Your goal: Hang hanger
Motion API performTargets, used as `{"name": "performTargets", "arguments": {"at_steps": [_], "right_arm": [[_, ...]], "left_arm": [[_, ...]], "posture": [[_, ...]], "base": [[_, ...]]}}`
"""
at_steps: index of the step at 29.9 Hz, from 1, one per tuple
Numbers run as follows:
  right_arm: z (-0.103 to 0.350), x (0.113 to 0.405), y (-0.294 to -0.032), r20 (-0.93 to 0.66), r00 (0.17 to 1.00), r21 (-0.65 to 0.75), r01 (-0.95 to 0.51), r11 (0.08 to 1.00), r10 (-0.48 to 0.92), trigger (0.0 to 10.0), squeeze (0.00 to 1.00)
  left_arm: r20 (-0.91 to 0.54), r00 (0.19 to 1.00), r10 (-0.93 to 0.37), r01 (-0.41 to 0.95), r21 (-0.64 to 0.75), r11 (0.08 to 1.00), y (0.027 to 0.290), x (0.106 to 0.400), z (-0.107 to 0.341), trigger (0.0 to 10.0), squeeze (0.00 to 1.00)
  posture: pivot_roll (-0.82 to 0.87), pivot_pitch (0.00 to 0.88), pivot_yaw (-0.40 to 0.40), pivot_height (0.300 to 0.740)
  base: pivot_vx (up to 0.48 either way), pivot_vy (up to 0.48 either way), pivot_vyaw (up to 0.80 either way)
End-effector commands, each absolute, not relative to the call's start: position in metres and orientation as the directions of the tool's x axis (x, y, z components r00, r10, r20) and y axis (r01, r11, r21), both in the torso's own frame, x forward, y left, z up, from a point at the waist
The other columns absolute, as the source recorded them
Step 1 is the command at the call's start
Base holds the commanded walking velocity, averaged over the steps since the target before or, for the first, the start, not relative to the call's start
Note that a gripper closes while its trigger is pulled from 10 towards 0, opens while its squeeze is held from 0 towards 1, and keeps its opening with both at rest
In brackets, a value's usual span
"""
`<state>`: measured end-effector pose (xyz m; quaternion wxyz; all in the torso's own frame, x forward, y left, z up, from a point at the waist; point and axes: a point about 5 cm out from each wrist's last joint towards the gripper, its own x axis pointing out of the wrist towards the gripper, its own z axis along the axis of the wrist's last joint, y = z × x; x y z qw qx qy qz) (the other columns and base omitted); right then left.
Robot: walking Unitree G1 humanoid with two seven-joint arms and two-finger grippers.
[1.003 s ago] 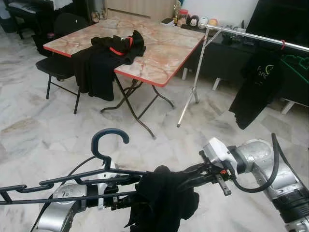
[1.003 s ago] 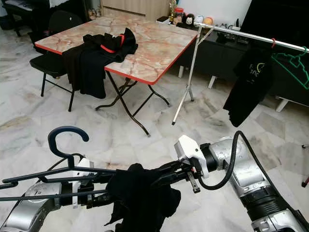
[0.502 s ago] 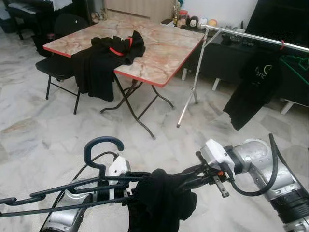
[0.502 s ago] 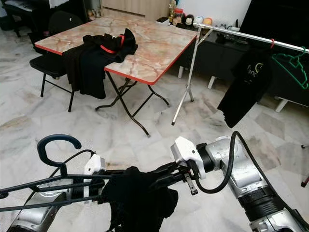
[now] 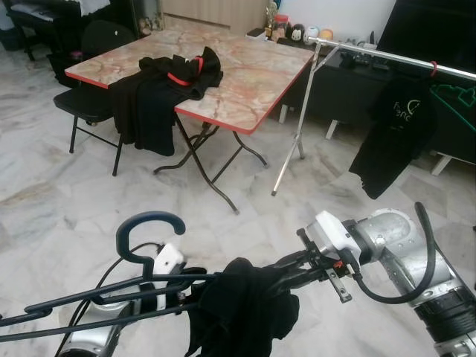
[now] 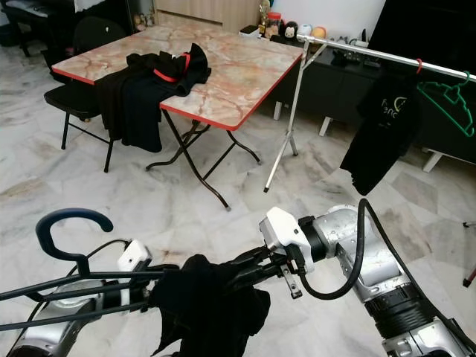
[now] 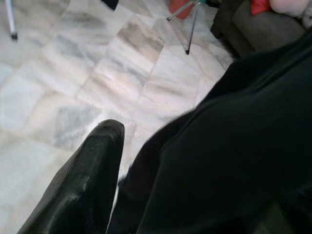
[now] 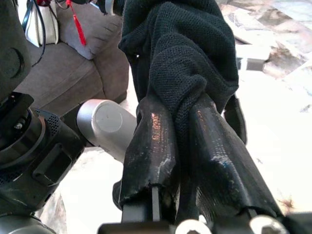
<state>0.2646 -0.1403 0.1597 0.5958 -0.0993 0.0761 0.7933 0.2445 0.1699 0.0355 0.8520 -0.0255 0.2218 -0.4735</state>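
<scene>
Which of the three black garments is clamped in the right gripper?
The bunched black cloth on the dark blue hanger, pinched by the right gripper; the other garments lie on the marble-top table and hang from the silver rail.

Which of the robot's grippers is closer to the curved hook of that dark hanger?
Left. The left gripper sits just below the hanger hook; the right gripper is farther off, clamped on the black garment.

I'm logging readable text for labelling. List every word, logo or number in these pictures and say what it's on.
Black shirt hanging on the rail: a pale chest print, too small and blurred to read.
Jars and figures at the table's far end: labels too small to read.
Hanger, black garment and both arms: no text to be seen.
</scene>
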Motion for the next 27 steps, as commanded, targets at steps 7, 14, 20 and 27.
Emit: {"name": "performTargets", "arguments": {"at_steps": [7,14,20,27], "right_arm": [[0.174,0.265,-0.135,-0.227,-0.298,-0.050,-0.947,-0.316,0.927,10.0,0.00],[0.175,0.265,-0.133,-0.224,-0.305,-0.052,-0.945,-0.323,0.926,10.0,0.00],[0.176,0.265,-0.132,-0.220,-0.306,-0.051,-0.945,-0.324,0.926,10.0,0.00],[0.176,0.266,-0.132,-0.218,-0.305,-0.053,-0.945,-0.324,0.927,10.0,0.00]], "left_arm": [[-0.350,0.404,-0.846,0.787,-0.339,0.516,0.174,0.229,0.025,10.0,0.00],[-0.364,0.397,-0.843,0.763,-0.379,0.523,0.176,0.223,0.012,8.4,0.00],[-0.352,0.380,-0.855,0.766,-0.398,0.505,0.175,0.221,0.010,8.4,0.00],[-0.320,0.369,-0.873,0.768,-0.423,0.480,0.173,0.220,0.010,0.0,0.00]], "posture": [[0.00,0.000,-0.053,0.740],[0.01,0.000,-0.055,0.740],[0.01,0.000,-0.053,0.740],[0.01,0.000,-0.054,0.740]], "base": [[0.000,0.000,0.00],[0.000,0.000,0.00],[0.000,0.000,0.00],[0.000,0.000,0.00]]}}
